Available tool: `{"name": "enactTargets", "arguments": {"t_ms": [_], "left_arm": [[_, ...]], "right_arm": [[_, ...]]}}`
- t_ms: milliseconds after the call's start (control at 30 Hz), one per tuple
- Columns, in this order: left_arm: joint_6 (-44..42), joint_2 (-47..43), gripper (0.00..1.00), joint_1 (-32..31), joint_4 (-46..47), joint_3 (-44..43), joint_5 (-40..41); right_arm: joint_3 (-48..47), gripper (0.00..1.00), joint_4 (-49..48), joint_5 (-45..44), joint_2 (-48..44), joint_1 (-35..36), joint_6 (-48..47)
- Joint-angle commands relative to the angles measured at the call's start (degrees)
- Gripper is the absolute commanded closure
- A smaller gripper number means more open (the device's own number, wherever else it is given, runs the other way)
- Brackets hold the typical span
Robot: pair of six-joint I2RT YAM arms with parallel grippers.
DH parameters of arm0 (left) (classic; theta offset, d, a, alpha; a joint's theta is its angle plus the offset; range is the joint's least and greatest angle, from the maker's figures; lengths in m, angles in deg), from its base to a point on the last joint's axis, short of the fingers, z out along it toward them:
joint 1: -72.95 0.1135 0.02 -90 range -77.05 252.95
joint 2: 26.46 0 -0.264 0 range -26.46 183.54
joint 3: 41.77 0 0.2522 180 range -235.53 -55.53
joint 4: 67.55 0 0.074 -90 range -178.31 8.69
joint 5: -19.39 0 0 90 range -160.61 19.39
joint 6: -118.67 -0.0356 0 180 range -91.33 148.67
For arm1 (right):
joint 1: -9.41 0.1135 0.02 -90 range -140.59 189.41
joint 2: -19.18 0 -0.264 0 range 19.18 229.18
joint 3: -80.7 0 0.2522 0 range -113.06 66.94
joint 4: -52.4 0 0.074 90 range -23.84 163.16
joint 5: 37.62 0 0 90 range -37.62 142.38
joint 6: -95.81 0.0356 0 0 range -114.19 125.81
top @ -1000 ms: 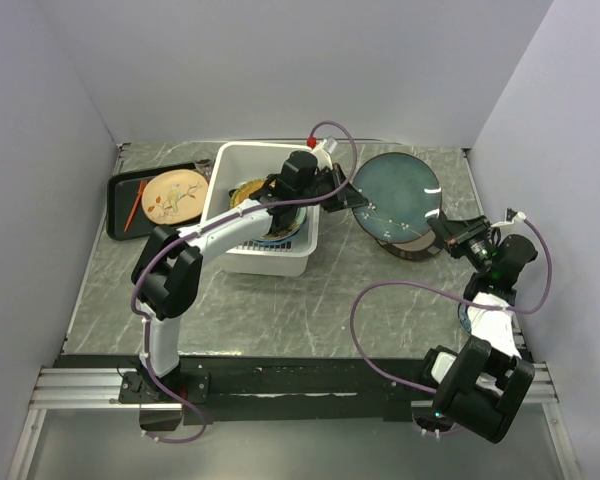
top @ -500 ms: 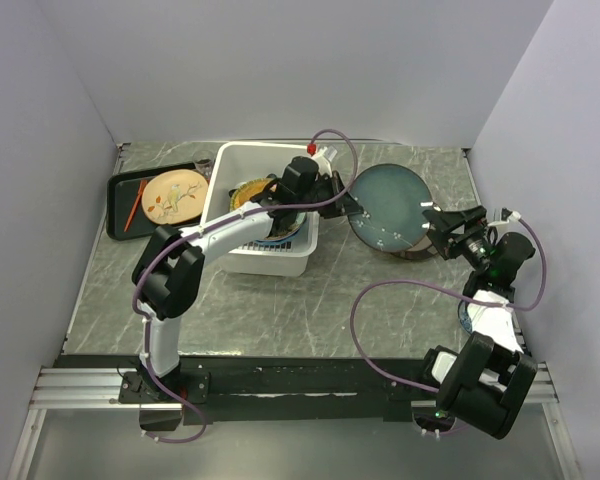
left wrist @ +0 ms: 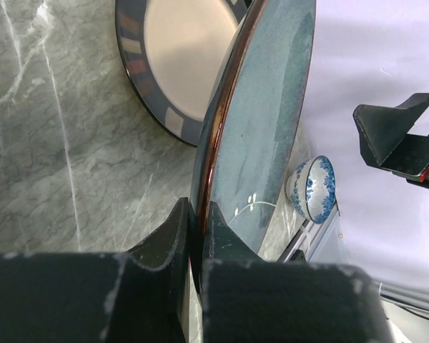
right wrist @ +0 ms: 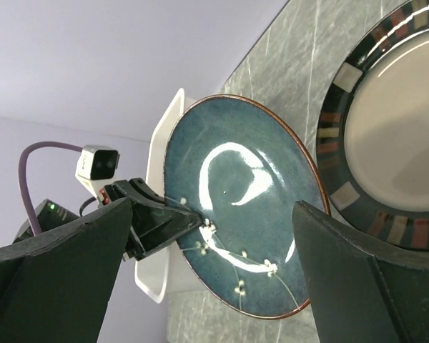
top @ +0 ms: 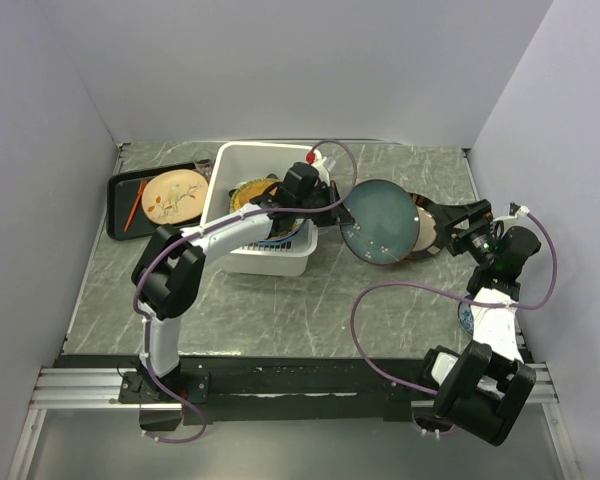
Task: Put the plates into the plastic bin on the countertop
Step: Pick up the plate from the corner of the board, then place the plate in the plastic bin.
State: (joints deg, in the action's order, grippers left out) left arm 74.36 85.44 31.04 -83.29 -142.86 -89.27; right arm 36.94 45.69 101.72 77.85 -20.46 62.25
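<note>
The white bin (top: 265,262) sits on the grey marbled countertop (top: 280,300), left of centre. At least two plates lie in it, a yellow one (top: 246,190) at the far side and a blue one (top: 286,229) nearer; the arm above hides the rest. Far left, a black tray (top: 120,190) holds one orange dotted plate (top: 173,197) and a thin orange stick (top: 134,204). The left arm stretches from the near edge across the bin, and the left gripper (top: 332,208) is clamped on the left rim of the large dark teal plate (top: 380,222). That plate is tilted above the countertop, just right of the bin and outside it. One tan, dark-rimmed plate (top: 427,232) lies flat on the countertop, partly behind the teal plate. The right arm is bent at the right side. The right gripper (top: 442,225) has its fingers wide apart over the tan plate, holding nothing, just right of the teal plate. One small blue and white bowl (left wrist: 311,189) sits near the right arm.
</note>
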Motion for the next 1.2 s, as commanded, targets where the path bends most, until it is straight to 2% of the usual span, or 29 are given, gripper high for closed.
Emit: {"name": "enactTargets", "arguments": {"t_ms": [0,567,1167], "left_arm": [[0.1,-6.9,0.99,0.6,7.4,-2.1,-1.7],[0.7,-12.0,0.99,2.1,8.7,-2.9,-4.5],[-1.0,-21.5,0.99,5.8,6.0,1.0,-2.4]], "right_arm": [[-1.9,0.0,-1.0,-0.3,-1.0,0.0,-0.9],[-1.4,0.0,-1.3,-0.5,-1.8,0.0,-0.6],[-0.9,0.0,-1.9,-0.7,-1.7,0.0,-0.1]]}}
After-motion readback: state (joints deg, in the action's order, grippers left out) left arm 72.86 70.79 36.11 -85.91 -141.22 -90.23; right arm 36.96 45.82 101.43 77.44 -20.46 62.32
